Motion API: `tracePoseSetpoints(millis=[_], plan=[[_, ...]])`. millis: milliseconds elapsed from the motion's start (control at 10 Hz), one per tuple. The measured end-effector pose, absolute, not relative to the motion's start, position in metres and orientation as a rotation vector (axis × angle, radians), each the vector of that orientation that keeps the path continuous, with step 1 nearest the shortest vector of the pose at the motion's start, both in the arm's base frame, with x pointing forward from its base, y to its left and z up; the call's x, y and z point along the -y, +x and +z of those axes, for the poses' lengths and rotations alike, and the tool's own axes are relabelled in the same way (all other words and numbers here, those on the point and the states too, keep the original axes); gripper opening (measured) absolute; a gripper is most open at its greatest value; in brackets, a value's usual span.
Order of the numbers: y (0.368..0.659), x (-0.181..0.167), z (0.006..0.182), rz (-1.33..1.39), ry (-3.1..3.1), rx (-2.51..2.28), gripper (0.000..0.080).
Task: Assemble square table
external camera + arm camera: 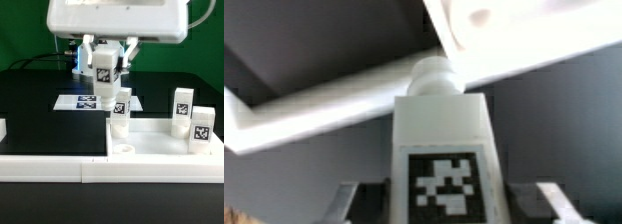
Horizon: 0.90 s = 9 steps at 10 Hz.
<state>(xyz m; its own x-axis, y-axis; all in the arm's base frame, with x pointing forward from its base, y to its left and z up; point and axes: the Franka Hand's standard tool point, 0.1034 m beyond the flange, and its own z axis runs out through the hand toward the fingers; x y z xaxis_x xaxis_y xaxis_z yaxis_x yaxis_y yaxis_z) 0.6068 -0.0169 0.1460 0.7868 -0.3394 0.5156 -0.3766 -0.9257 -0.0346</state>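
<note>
In the exterior view my gripper (105, 72) hangs above the table's middle, shut on a white tagged leg (105, 66) held upright in the air. Just below and to the exterior view's right lies the square table slab (155, 142), white with a raised rim. A second leg (121, 110) stands at its far left corner, and two more legs (183, 104) (202, 127) stand on its right side. In the wrist view the held leg (441, 140) runs out from between my fingers (363, 196), its rounded tip close to the slab's corner (526, 40).
The marker board (82, 101) lies flat on the black table behind the held leg. A long low white border wall (45, 162) runs along the front. A small white piece (2, 128) sits at the exterior view's left edge. A green backdrop stands behind.
</note>
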Motion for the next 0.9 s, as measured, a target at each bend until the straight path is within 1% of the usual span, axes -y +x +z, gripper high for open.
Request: tracePoseSetpoints(millis=[100,500,600,700,900], plan=[[0.597,0.016,0.135,0.864,2.883,0.595,0.029],[0.596,0.015,0.132,0.862,2.878,0.588,0.029],[0.593,0.001,0.12,0.872,2.877,0.597,0.029],[0.597,-0.006,0.112,0.865,2.875,0.595,0.029],[0.613,-0.007,0.102,0.867,2.858,0.584,0.029]])
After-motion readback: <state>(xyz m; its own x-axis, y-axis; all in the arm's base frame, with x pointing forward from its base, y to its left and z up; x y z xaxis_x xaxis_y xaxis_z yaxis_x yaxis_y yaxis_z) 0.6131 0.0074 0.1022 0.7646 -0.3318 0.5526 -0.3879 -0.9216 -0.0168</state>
